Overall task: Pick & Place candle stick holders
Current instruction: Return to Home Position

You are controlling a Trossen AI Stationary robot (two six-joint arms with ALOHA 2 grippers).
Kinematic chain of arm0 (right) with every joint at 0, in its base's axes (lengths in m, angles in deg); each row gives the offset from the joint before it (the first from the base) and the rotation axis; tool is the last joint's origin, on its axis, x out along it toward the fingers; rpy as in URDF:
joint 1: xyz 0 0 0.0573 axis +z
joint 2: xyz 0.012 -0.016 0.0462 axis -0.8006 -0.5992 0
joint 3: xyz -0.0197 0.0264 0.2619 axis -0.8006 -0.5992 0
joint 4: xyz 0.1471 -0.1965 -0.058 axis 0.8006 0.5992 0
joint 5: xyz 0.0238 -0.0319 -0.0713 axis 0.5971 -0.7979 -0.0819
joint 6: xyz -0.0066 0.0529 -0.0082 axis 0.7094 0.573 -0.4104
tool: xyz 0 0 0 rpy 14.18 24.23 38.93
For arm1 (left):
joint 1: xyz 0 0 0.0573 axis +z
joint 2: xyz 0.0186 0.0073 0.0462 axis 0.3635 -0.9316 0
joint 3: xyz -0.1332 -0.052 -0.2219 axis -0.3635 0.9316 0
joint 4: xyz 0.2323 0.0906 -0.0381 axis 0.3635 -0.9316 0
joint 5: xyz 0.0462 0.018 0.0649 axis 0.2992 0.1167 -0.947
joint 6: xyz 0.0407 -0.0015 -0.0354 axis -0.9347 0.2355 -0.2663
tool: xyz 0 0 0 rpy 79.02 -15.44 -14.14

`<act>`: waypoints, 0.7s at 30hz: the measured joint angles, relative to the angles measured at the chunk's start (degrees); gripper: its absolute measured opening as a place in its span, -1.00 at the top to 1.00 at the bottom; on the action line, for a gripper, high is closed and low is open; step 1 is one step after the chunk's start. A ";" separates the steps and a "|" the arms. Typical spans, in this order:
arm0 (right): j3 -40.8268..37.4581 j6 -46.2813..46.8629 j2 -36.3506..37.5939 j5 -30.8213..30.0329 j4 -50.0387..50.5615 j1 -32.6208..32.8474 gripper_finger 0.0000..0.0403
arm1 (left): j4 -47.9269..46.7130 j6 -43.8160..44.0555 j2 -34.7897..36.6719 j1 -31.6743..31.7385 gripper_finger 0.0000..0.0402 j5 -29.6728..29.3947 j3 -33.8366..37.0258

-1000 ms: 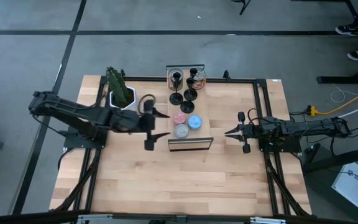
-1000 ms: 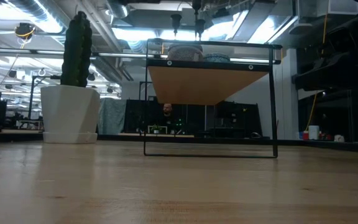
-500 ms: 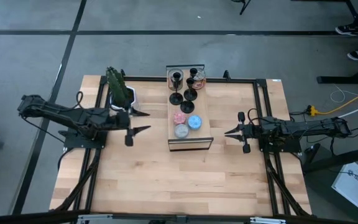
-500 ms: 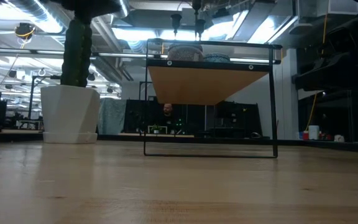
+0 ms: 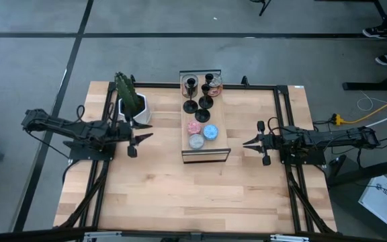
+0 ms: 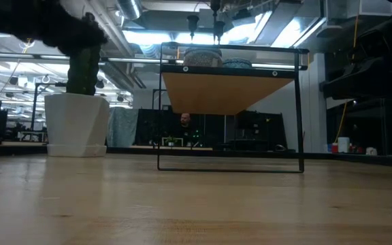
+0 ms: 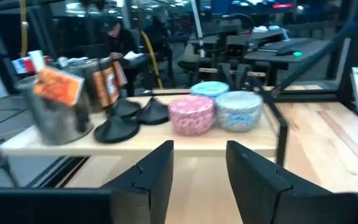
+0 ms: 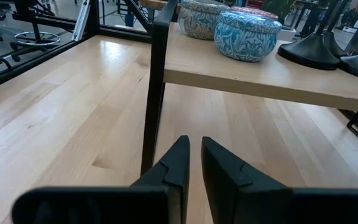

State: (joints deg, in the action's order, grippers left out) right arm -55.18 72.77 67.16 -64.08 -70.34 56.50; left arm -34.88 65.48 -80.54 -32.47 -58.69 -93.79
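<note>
Candle stick holders [image 5: 205, 101] share the shelf [image 5: 222, 119] with three candle tins [image 5: 210, 132].

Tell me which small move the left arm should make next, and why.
Probably pull the left gripper back toward its base: its fingers are open and empty, apart from the wooden black-framed shelf, where the black candle stick holders stand. The right gripper waits.

From my station, the candle stick holders [image 5: 198, 102] read plain black. The shelf [image 5: 222, 114] has a pale wood top in a black frame. On it, the pink candle [image 7: 191, 114] looks speckled, the blue candle [image 8: 247, 34] carries a white leafy print, and the grey candle [image 8: 197, 17] has the same pattern. The cactus [image 6: 82, 75] is green, its pot [image 6: 77, 126] white, and the table [image 5: 180, 195] light blond wood.
</note>
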 joint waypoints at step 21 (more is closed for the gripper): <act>0.00 0.00 0.00 0.01 -0.02 -0.02 0.77 | -21.38 2.81 23.29 0.00 0.46 -1.24 6.51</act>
State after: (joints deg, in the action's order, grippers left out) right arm -55.18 72.77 67.16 -64.07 -70.37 56.48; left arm -56.25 68.29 -57.25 -32.47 -59.93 -87.28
